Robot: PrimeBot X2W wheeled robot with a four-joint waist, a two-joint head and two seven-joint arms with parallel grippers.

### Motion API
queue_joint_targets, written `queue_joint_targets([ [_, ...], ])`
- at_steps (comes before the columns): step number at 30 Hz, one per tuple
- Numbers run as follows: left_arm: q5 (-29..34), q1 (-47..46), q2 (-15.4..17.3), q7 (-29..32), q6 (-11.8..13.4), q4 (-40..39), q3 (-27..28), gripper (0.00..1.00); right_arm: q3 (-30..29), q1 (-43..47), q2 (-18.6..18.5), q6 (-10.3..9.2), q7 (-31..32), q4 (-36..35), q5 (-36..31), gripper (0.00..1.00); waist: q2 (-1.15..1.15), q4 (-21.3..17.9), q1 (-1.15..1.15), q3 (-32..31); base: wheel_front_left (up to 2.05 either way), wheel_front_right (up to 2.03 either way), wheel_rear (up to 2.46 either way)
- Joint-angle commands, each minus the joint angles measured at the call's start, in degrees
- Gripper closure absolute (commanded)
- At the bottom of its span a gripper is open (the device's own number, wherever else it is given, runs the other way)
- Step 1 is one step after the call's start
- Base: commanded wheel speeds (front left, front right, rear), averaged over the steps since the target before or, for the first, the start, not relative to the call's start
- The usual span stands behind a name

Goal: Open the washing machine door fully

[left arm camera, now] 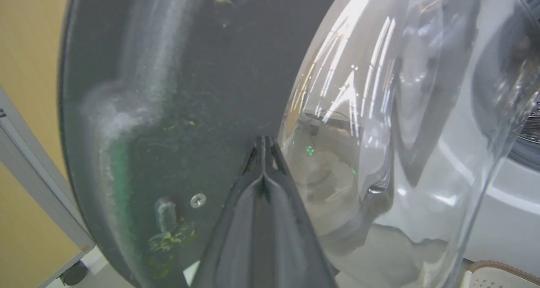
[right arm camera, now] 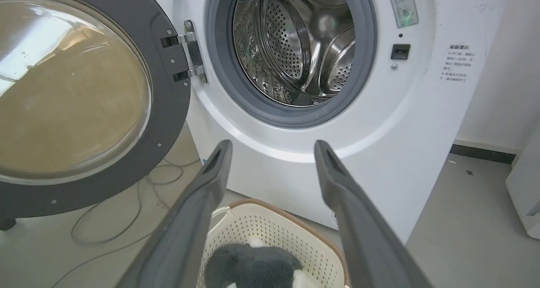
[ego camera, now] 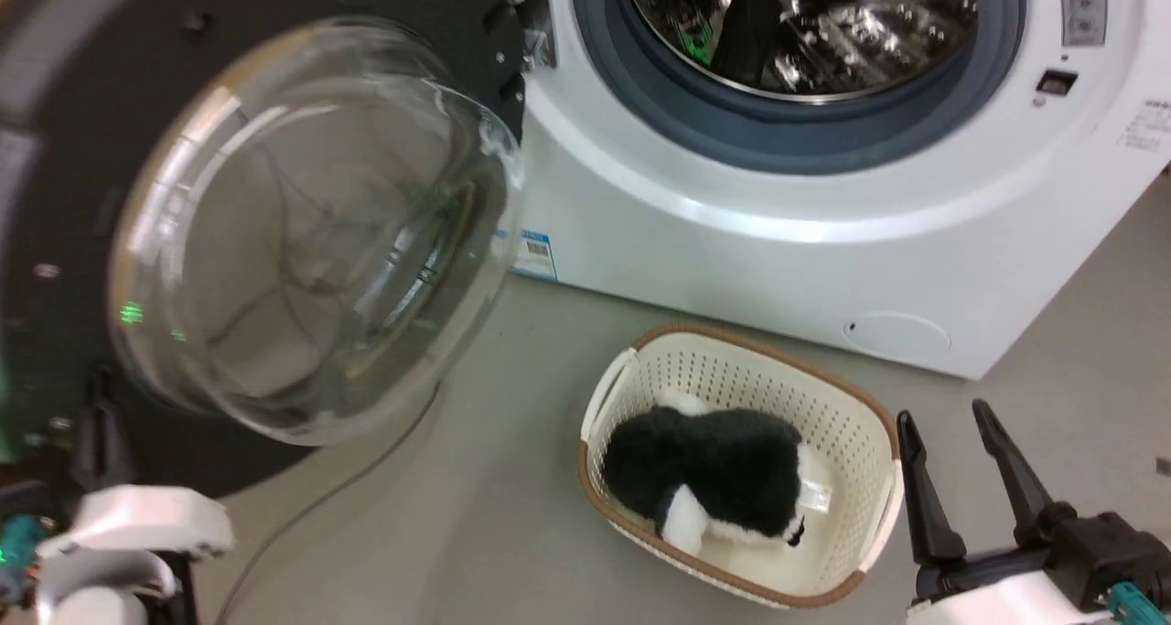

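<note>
The washing machine door (ego camera: pixel 302 231) stands swung out to the left on its hinge (right arm camera: pixel 192 52), its black inner ring and bulging glass bowl facing me. The white washing machine (ego camera: pixel 732 250) shows its grey gasket and steel drum (ego camera: pixel 805 30) uncovered. My left gripper (left arm camera: pixel 263 146) is shut with nothing in it, and its tips rest against the door's black inner face (left arm camera: pixel 202 90) beside the bowl. In the head view the left gripper (ego camera: pixel 96 414) sits at the door's lower edge. My right gripper (ego camera: pixel 942 412) hangs open over the floor, apart from the machine (right arm camera: pixel 413 123), with the same gripper (right arm camera: pixel 272 144) open in its wrist view.
A cream basket (ego camera: pixel 631 369) with a black-and-white plush toy (ego camera: pixel 704 469) sits on the floor before the machine, just left of my right gripper. A thin cable (right arm camera: pixel 109 233) loops on the floor under the door. A pale wheeled cabinet (left arm camera: pixel 38 174) stands beyond the door.
</note>
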Motion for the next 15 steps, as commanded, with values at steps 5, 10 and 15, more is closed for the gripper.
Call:
queue_joint_targets([
  [5,-0.50,-4.59,0.25,-0.29,-0.20,3.96,7.05,1.00,-0.23,-2.72,0.16,0.03,-0.24,-0.01,-0.96,0.00,0.00,-2.04,-0.01,3.07,0.00,0.00,0.00],
  [10,0.00,-6.49,0.39,-0.30,-1.07,5.93,11.52,1.00,-0.51,-3.14,0.16,0.03,-0.24,0.05,-1.34,0.00,0.00,-2.86,-0.01,4.15,0.00,0.00,0.00],
  [15,0.94,-9.24,0.82,-0.31,-2.96,8.95,15.00,1.00,-0.79,-3.64,0.16,0.03,-0.24,0.20,-1.65,0.00,0.00,-3.39,-0.01,4.94,0.00,0.00,0.00],
])
